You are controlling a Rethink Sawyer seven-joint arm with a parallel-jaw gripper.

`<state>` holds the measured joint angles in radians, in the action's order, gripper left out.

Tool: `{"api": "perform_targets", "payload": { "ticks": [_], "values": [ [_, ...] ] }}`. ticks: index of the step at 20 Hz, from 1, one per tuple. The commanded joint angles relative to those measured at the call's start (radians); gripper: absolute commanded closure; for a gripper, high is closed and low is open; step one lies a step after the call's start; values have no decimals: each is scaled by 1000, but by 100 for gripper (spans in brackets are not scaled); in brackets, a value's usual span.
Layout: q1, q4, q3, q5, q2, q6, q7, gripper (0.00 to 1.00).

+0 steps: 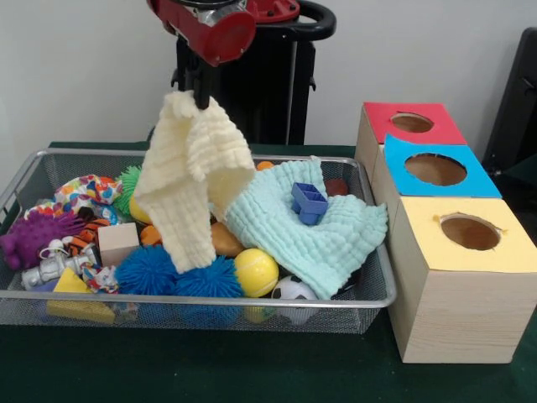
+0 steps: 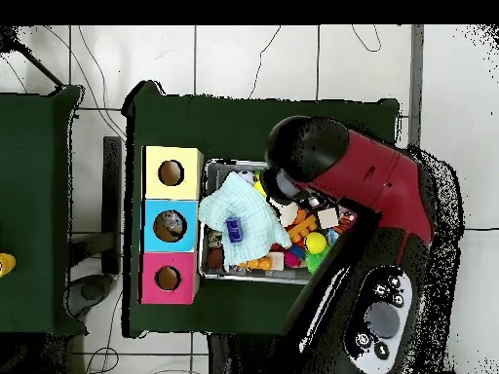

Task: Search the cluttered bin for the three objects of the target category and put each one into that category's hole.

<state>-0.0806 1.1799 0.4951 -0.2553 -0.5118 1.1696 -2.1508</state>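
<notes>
Stands at the left on the green table: one bin (image 1: 193, 300) of wire mesh, full of clutter. Holds, from left to right, one purple spiky toy (image 1: 29, 238), one wooden cube (image 1: 117, 243), two blue spiky balls (image 1: 147, 269) (image 1: 208, 277) touching each other at the near rim, one yellow ball (image 1: 256, 271), and one mint cloth (image 1: 327, 239) spread over the right end. Carries on that cloth one small blue frame (image 1: 309, 201). Cannot tell where the bottles lie; covered or lost in the clutter.

Just right of the bin, in a row: three wooden boxes, with red top (image 1: 411, 124) far, blue top (image 1: 436, 168) in the middle and yellow top (image 1: 466, 231) near, with one round hole in each.

Leaves bare green table along the near rim and in front of the boxes; hardly any gap between bin and boxes.

Comes down from above over the middle of the bin: one red arm (image 1: 214, 25). Points down at a slight tilt with the gripper (image 1: 201, 99), closed on the top of one yellow cloth (image 1: 193, 185). Hangs free, this cloth, its lower end in front of the toys.
</notes>
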Motion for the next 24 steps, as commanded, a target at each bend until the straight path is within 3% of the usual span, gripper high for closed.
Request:
{"api": "perform_targets", "payload": {
  "ticks": [1,5,6,11,24],
  "values": [
    [-1,48,-68,-47,55,-32,-275,100],
    [2,52,-71,-51,60,-55,-281,100],
    [3,56,-71,-52,60,-61,-281,0],
    [-8,73,-79,-51,56,-116,-255,0],
    [-91,52,-101,-3,72,-120,-104,0]
  ]
}}
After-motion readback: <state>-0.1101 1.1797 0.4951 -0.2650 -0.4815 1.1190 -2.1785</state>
